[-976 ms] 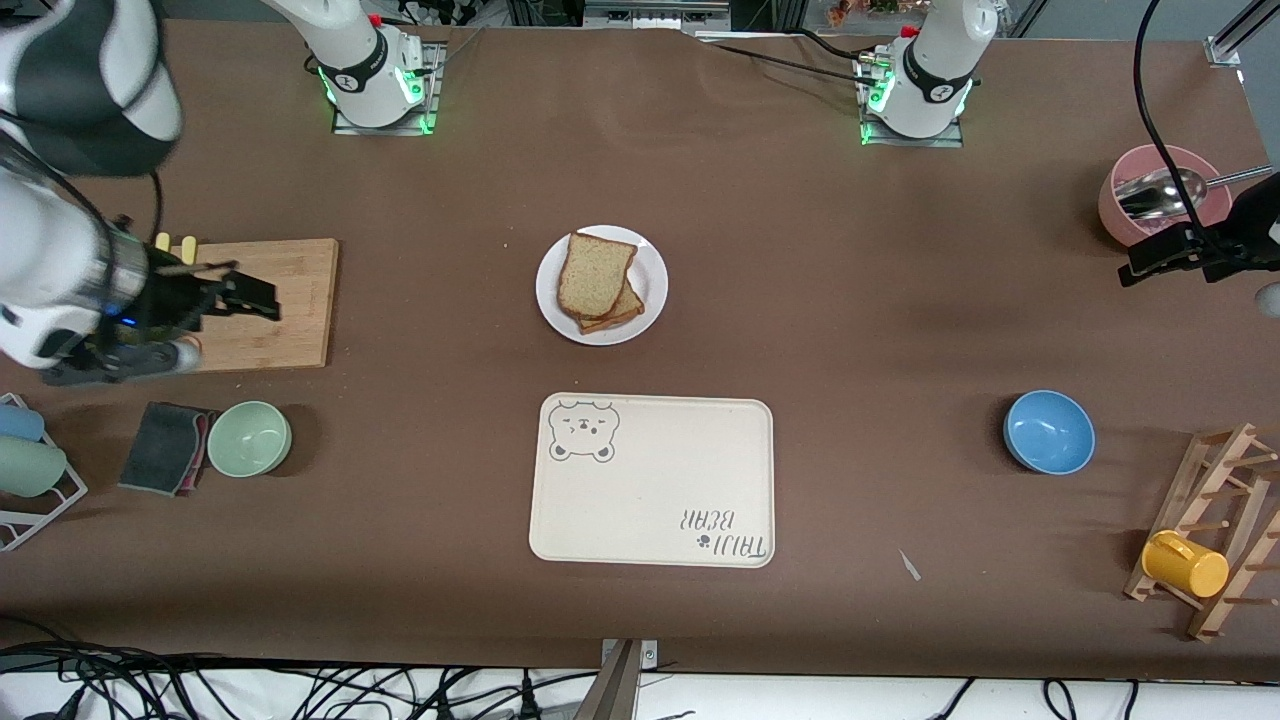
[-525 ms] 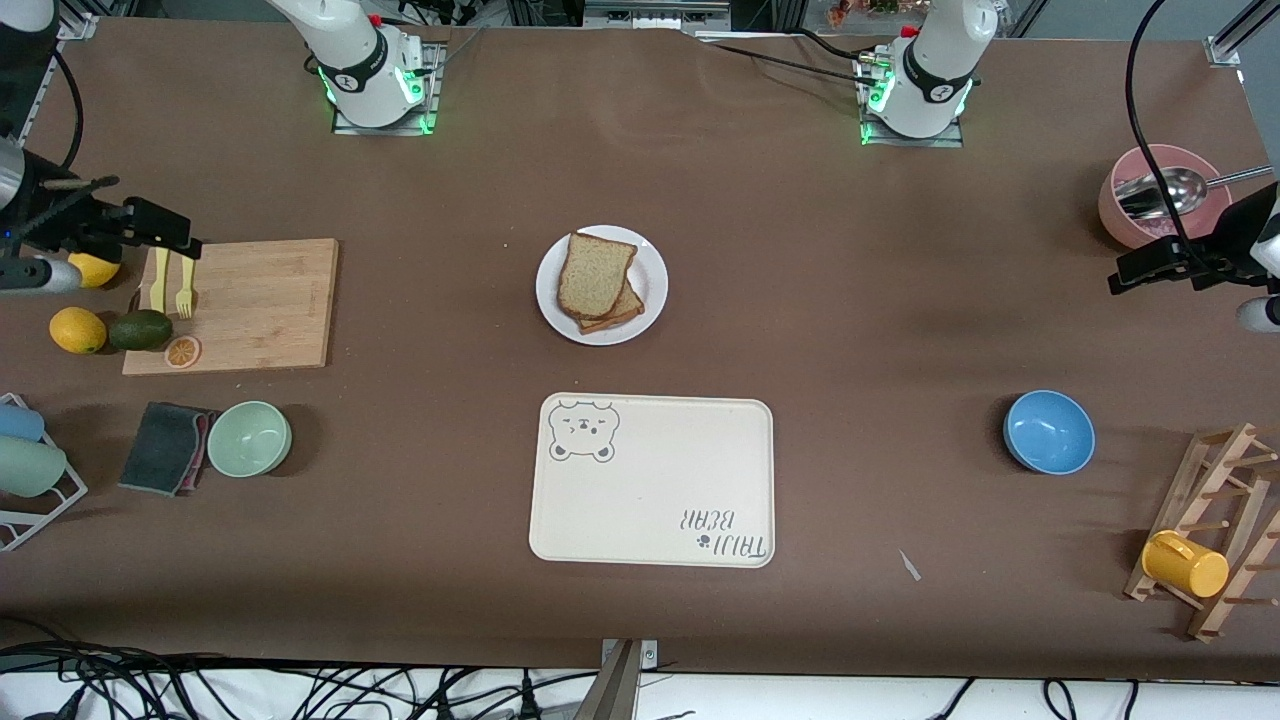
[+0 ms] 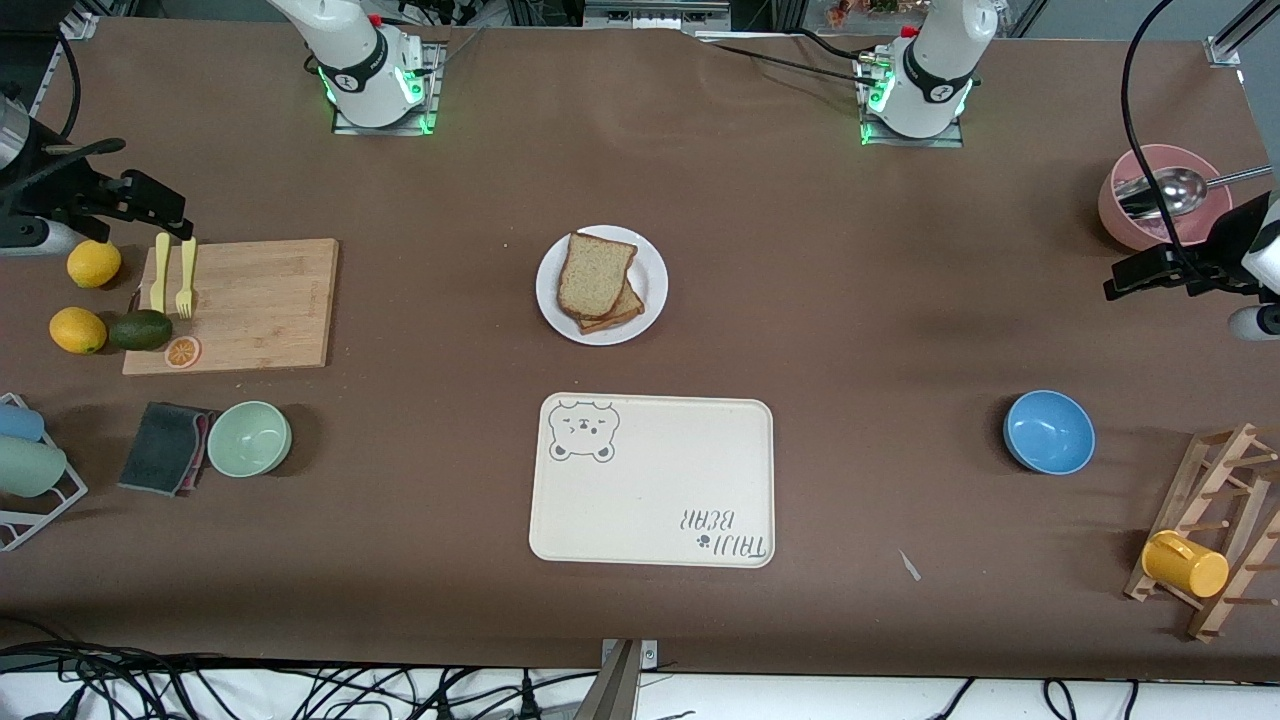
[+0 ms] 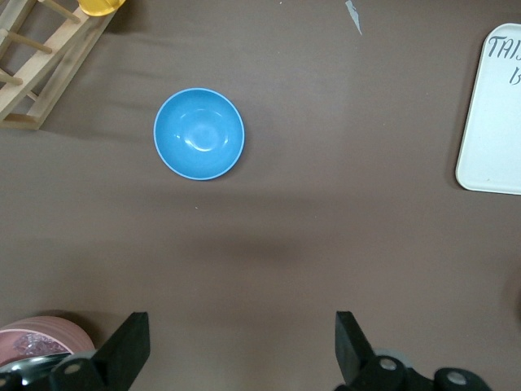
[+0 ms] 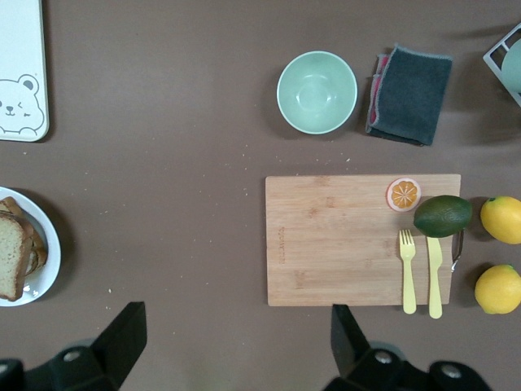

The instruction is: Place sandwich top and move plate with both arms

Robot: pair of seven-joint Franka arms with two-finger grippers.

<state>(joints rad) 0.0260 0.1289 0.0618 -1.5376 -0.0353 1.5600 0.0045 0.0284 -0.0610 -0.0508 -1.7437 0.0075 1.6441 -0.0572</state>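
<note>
Two arms parked at the table ends, nothing held. I see the brown table point(image 3: 850, 330) with the cream bear-print tray point(image 3: 650, 500) at mid-table, nearer the front camera than the white plate point(image 3: 650, 275). Sandwich top point(image 3: 594, 275) sits on the stacked slices on that plate, slightly skewed over the slice under it. Wooden cutting board point(image 3: 250, 305) lies toward the right arm's end, yellow fork point(image 3: 186, 277) and knife point(image 3: 160, 272) on it, avocado point(image 3: 140, 329) and orange slice point(image 3: 182, 351) at its edge, two lemons point(image 3: 78, 329) just beside. Right gripper point(image 3: 165, 215) hangs over the table by the board's corner, jaws spread wide, empty. Left gripper point(image 3: 1135, 280) hangs beside the pink bowl point(image 3: 1130, 225), over bare table, jaws also spread, empty. Blue bowl point(image 3: 1048, 431) sits nearer the camera than the left gripper's spot; green bowl point(image 3: 249, 438) beside a dark cloth point(image 3: 165, 447).
</note>
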